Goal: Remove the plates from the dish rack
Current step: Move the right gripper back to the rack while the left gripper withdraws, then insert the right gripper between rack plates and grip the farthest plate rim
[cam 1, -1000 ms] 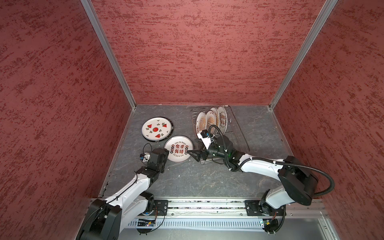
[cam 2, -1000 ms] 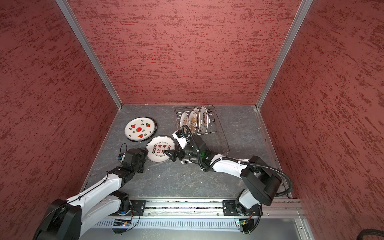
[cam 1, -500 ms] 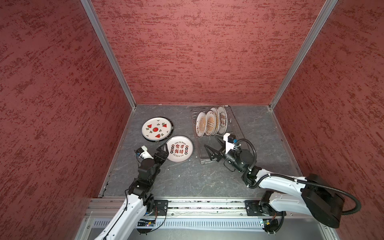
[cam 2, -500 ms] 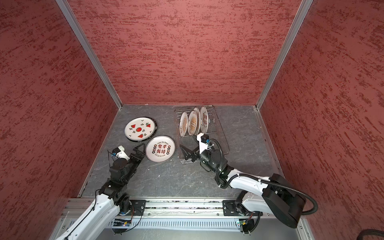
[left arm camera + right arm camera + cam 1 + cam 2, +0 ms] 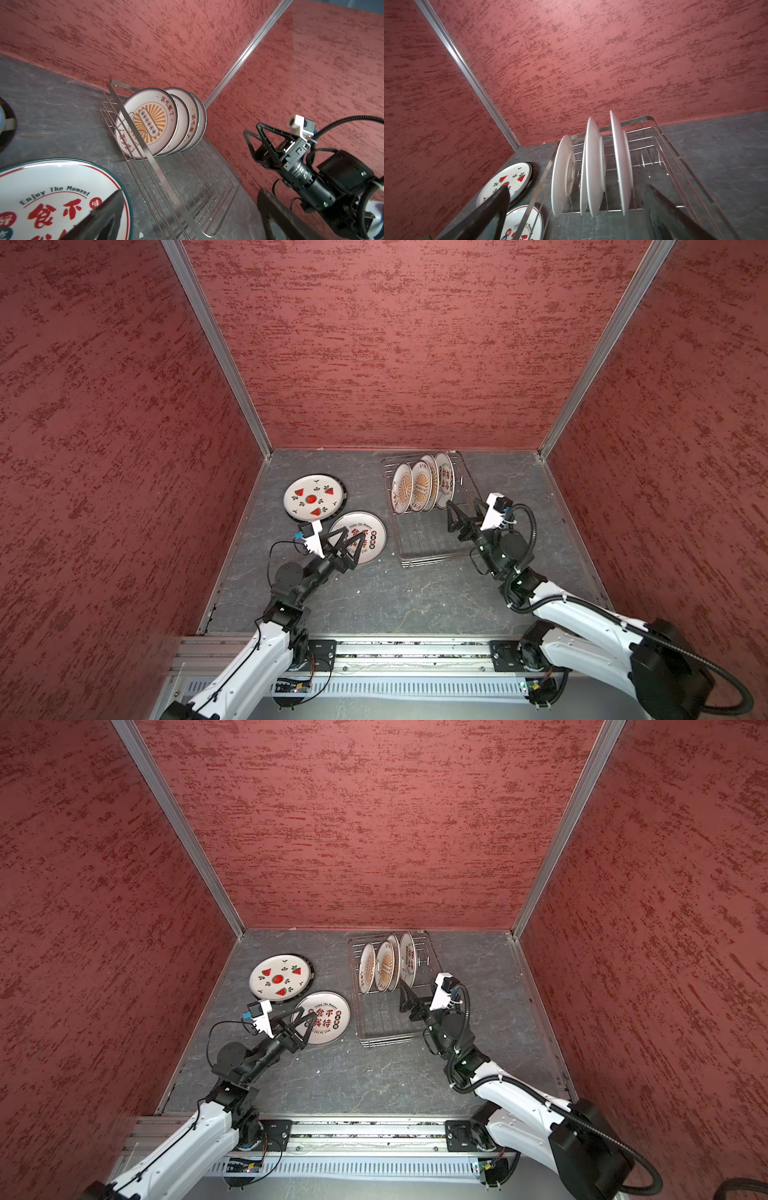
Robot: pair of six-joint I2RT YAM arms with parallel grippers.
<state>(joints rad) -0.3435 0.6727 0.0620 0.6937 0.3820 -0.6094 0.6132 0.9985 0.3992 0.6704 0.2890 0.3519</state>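
Note:
The dish rack (image 5: 432, 561) is a silver wire tray at the back right of the grey floor, with several plates (image 5: 419, 488) standing on edge at its far end. To its left a watermelon plate (image 5: 314, 495) lies flat on a darker-rimmed one. A Chinese-character plate (image 5: 370, 526) lies just in front of that. My left gripper (image 5: 354, 538) hovers open over this plate's near-left part with nothing in it. Over the rack's bare near half my right gripper (image 5: 463, 507) is open and empty, pointing at the standing plates (image 5: 591, 166).
Red textured walls close in the left, back and right sides. The rack's long side bar (image 5: 145, 145) runs between the flat plates and the standing ones. A metal rail (image 5: 395, 655) carrying both arm bases borders the front.
My right gripper has moved from beside the Chinese-character plate to the right, over the rack. The left gripper has swung right, over that plate. Both stay open.

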